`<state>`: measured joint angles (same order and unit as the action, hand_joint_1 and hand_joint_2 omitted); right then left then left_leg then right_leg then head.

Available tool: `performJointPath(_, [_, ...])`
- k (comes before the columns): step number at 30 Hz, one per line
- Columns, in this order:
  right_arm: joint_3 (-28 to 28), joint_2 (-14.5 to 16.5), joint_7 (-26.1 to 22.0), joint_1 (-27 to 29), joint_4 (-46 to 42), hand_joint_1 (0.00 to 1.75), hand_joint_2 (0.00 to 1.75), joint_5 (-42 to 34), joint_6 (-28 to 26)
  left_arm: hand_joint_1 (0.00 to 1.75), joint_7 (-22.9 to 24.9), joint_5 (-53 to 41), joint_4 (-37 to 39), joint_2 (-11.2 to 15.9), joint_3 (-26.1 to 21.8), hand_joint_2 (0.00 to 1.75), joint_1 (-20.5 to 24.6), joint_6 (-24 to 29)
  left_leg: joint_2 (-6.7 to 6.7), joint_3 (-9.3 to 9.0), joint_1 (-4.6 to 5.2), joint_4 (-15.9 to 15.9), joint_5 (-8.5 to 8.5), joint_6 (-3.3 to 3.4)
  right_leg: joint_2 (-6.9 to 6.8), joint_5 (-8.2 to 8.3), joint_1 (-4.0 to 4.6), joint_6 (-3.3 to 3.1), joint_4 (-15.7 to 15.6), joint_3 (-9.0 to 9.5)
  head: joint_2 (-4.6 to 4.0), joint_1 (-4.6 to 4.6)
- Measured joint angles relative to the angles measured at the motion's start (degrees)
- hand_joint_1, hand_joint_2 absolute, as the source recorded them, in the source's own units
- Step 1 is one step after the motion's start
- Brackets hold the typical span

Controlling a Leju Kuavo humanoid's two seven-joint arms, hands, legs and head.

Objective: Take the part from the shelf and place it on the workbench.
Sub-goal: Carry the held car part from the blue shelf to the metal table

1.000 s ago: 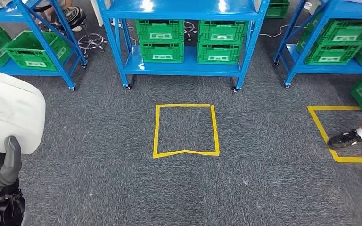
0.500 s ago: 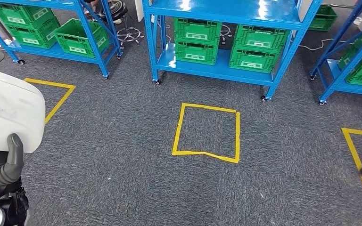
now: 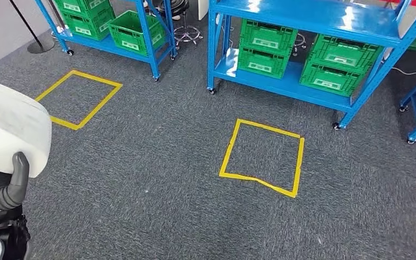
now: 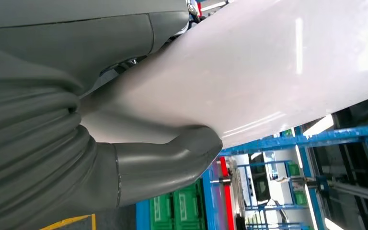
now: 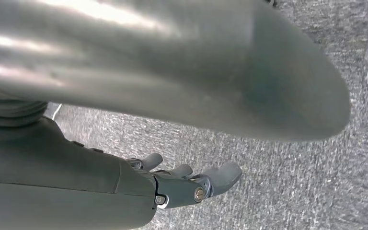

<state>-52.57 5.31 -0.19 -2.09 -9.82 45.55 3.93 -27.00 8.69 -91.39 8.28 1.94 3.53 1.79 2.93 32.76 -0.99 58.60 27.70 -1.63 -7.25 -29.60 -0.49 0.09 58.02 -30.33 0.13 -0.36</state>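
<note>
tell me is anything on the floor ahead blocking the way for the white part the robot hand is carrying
Nothing visible does. The left robot hand holds the white part, and the grey carpet ahead bears only flat yellow tape squares. The blue shelves stand beyond. No workbench is in view.

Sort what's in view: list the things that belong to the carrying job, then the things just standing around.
Job:
white part, held against the left hand
right hand, fingers apart, holding nothing

Just around:
blue shelves
green crates
yellow tape squares on the carpet
stool behind the shelves
</note>
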Motion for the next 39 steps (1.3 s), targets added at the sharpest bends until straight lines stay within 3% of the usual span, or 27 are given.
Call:
performJointPath(1, [0.02, -0.02, -0.02, -0.13, -0.01, 0.0, 0.0, 0.16, 0.01, 1.75, -0.06, -0.3, 0.04, 0.0, 0.16, 1.75, 0.14, 0.01, -0.6, 0.11, -0.02, -0.09, -0.11, 0.41, 0.11, -0.22, -0.14, 0.4, 0.14, 0.11, 0.0, 0.02])
performJointPath(3, [0.04, -0.07, -0.19, -0.23, -0.01, 0.0, 0.0, 0.3, 0.03, 1.75, -0.72, -0.62, 0.03, 0.08, 0.87, 1.75, 0.55, -0.49, -1.85, 0.18, -0.15, -0.37, -0.41, 1.2, 2.68, -2.13, -0.45, 0.93, 2.71, -0.84, 0.0, 0.14])
performJointPath(5, [0.04, -0.11, -0.31, -0.07, 0.01, 0.0, 0.0, 0.31, 0.05, 1.75, -2.18, -0.99, -0.04, 0.2, 1.88, 1.75, 0.74, -1.26, -3.11, 0.37, -0.07, -0.44, -0.63, 1.74, 6.03, -5.81, -0.45, 0.95, 9.86, -4.3, 0.0, 0.3])
performJointPath(6, [0.04, -0.11, -0.27, 0.03, 0.01, 0.0, 0.0, 0.31, 0.05, 1.75, -2.81, -1.22, -0.07, 0.24, 2.4, 1.75, 0.73, -1.63, -3.86, 0.52, 0.06, -0.38, -0.7, 1.92, 6.75, -7.23, -0.36, 0.84, 13.76, -6.35, 0.0, 0.36])
performJointPath(7, [0.04, -0.11, -0.15, 0.11, 0.01, 0.0, 0.0, 0.31, 0.05, 1.75, -3.3, -1.4, -0.08, 0.21, 2.89, 1.75, 0.71, -2.0, -4.67, 0.63, 0.2, -0.32, -0.74, 2.03, 7.06, -7.69, -0.25, 0.69, 16.3, -7.81, 0.0, 0.37])
performJointPath(8, [0.03, -0.11, -0.03, 0.15, 0.01, 0.0, 0.0, 0.31, 0.05, 1.75, -3.54, -1.48, -0.08, 0.13, 3.37, 1.75, 0.75, -2.35, -5.53, 0.72, 0.31, -0.22, -0.77, 2.09, 7.21, -6.92, -0.14, 0.47, 16.56, -8.21, 0.0, 0.37])
performJointPath(10, [0.03, -0.11, 0.14, 0.13, 0.01, 0.0, 0.0, 0.28, 0.05, 1.75, -3.67, -1.66, -0.08, -0.17, 4.15, 1.75, 1.15, -3.08, -7.25, 0.79, 0.41, 0.03, -0.82, 2.05, 8.2, -2.82, 0.02, -0.17, 10.61, -5.76, 0.0, 0.37])
performJointPath(11, [0.04, -0.15, 0.11, 0.1, 0.01, 0.0, 0.0, 0.25, 0.05, 1.75, -3.7, -1.88, -0.08, -0.39, 4.49, 1.75, 1.49, -3.3, -7.98, 0.89, 0.45, 0.19, -0.83, 1.92, 9.51, -1.12, 0.07, -0.47, 6.63, -4.0, 0.0, 0.36])
performJointPath(13, [0.04, -0.22, -0.01, -0.01, 0.01, 0.0, 0.0, 0.2, 0.02, 1.75, -3.81, -2.44, -0.08, -0.69, 4.95, 1.75, 2.22, -3.5, -9.3, 1.27, 0.46, 0.4, -0.91, 1.36, 11.23, 0.42, 0.2, -0.7, 1.75, -1.97, 0.0, 0.37])
performJointPath(14, [0.04, -0.25, -0.01, -0.09, 0.01, 0.0, 0.0, 0.2, 0.01, 1.75, -3.87, -2.67, -0.08, -0.73, 5.07, 1.75, 2.47, -3.5, -9.89, 1.47, 0.41, 0.33, -1.02, 0.94, 11.32, 0.31, 0.32, -0.78, 1.22, -1.84, 0.0, 0.37])
performJointPath(16, [0.03, -0.24, 0.28, -0.24, 0.01, 0.0, 0.0, 0.3, 0.03, 1.75, -4.02, -2.89, -0.08, -0.56, 5.14, 1.75, 2.66, -3.57, -10.66, 1.86, 0.29, 0.06, -1.31, 0.18, 9.88, 0.72, 0.27, -1.27, 0.78, -1.73, 0.0, 0.38])
performJointPath(18, [0.03, -0.22, 0.72, -0.2, 0.01, 0.0, 0.0, 0.46, 0.09, 1.75, -4.3, -2.88, -0.05, -0.25, 5.15, 1.75, 2.87, -3.74, -8.32, 2.95, 0.37, 1.98, 0.04, -0.34, 8.44, 1.14, 0.0, -2.05, 0.17, -1.51, 0.0, 0.15])
performJointPath(20, [-0.01, -0.22, 0.8, -0.04, 0.01, 0.0, 0.0, 0.14, -0.02, 1.75, -4.74, -2.84, 0.12, -0.08, 5.18, 1.75, 3.27, -3.87, -4.77, 5.76, 0.33, 8.18, 3.73, -0.86, 6.92, 1.19, 0.01, -2.51, -0.04, -1.44, 0.0, -0.11])
performJointPath(22, [-0.1, -0.17, 0.7, 0.06, 0.01, 0.0, 0.0, -0.55, -0.19, 1.75, -5.06, -2.83, 0.49, -0.05, 5.2, 1.75, 3.47, -3.9, -3.59, 8.67, 0.11, 14.6, 6.47, -1.44, 5.3, 1.06, 0.08, -2.63, -0.02, -1.44, 0.0, -0.14])
performJointPath(23, [-0.15, -0.11, 0.7, 0.06, 0.01, 0.0, 0.0, -0.76, -0.23, 1.75, -5.13, -2.83, 0.69, -0.03, 5.2, 1.75, 3.54, -3.92, -3.38, 8.97, 0.01, 15.51, 6.38, -1.62, 4.49, 0.99, 0.08, -2.6, 0.0, -1.4, 0.0, -0.15])
performJointPath(24, [-0.17, 0.0, 0.76, 0.04, 0.01, 0.0, 0.0, -0.81, -0.24, 1.75, -5.16, -2.83, 0.89, -0.02, 5.21, 1.75, 3.67, -3.93, -3.1, 8.15, -0.08, 14.23, 5.29, -1.74, 3.71, 0.91, 0.07, -2.51, 0.01, -1.31, 0.0, -0.15])
performJointPath(26, [-0.18, 0.22, 1.15, -0.04, 0.01, 0.0, 0.0, -0.35, -0.19, 1.75, -5.17, -2.87, 1.18, -0.02, 5.22, 1.75, 4.21, -3.97, -1.11, 3.95, -0.12, 6.64, 1.78, -1.68, 2.22, 0.61, 0.12, -2.13, 0.08, -0.97, 0.0, -0.17])
performJointPath(28, [-0.16, 0.33, 1.6, -0.05, 0.01, 0.0, 0.0, 0.35, -0.05, 1.75, -5.09, -3.12, 1.37, -0.05, 5.24, 1.75, 4.72, -3.89, 0.84, 0.75, 0.12, 0.76, -0.28, -0.96, 1.04, 0.19, 0.38, -1.51, 0.27, -0.66, 0.0, -0.11])
performJointPath(29, [-0.16, 0.34, 1.56, -0.08, 0.01, 0.0, 0.0, 0.55, 0.07, 1.75, -5.07, -3.45, 1.43, -0.04, 5.25, 1.75, 4.77, -3.61, 1.04, 0.43, 0.3, -0.06, -0.44, -0.48, 0.5, 0.07, 0.51, -1.17, 0.34, -0.55, 0.0, -0.07])
performJointPath(31, [-0.15, 0.35, 0.98, -0.18, 0.01, 0.0, 0.0, 0.67, 0.42, 1.75, -5.2, -4.22, 1.4, 0.04, 5.26, 1.75, 4.37, -2.73, -0.37, 0.64, 0.5, -0.07, -0.68, 0.39, -0.47, -0.08, 0.46, -0.5, 0.34, -0.31, 0.0, -0.03])
performJointPath(32, [-0.15, 0.35, 0.6, -0.24, 0.01, 0.0, 0.0, 0.66, 0.6, 1.75, -5.35, -4.52, 1.26, 0.11, 5.24, 1.75, 4.06, -2.26, -1.03, 0.67, 0.47, -0.2, -0.8, 0.75, 0.02, -0.39, 0.29, -0.12, 0.57, -0.23, 0.0, -0.02])
performJointPath(34, [-0.15, 0.35, 0.13, -0.23, 0.01, 0.0, 0.0, 0.66, 0.84, 1.75, -5.61, -4.68, 0.86, 0.22, 5.08, 1.75, 3.7, -1.73, -2.29, 0.56, 0.25, -0.5, -1.09, 1.39, 3.27, -2.33, -0.05, 0.43, 3.38, -1.37, 0.0, 0.15])
performJointPath(36, [-0.15, 0.34, 0.1, -0.05, 0.01, 0.0, 0.0, 0.73, 0.9, 1.75, -5.66, -4.53, 0.68, 0.26, 4.92, 1.75, 3.43, -1.52, -3.65, 0.74, 0.25, -0.52, -1.2, 1.85, 6.46, -5.78, -0.12, 0.56, 10.44, -4.95, 0.0, 0.37])
performJointPath(38, [-0.15, 0.33, 0.48, 0.18, 0.01, 0.0, 0.0, 1.01, 1.02, 1.75, -5.61, -4.36, 0.66, 0.33, 4.7, 1.75, 2.76, -1.54, -5.19, 0.91, 0.36, -0.41, -1.21, 2.07, 7.16, -7.47, -0.05, 0.42, 16.27, -8.21, 0.0, 0.43])
performJointPath(39, [-0.15, 0.32, 0.62, 0.23, 0.01, 0.0, 0.0, 1.15, 1.09, 1.75, -5.68, -4.51, 0.57, 0.39, 4.46, 1.75, 2.34, -1.55, -6.03, 0.96, 0.38, -0.31, -1.22, 2.05, 7.25, -6.69, -0.04, 0.29, 16.36, -8.49, 0.0, 0.44])
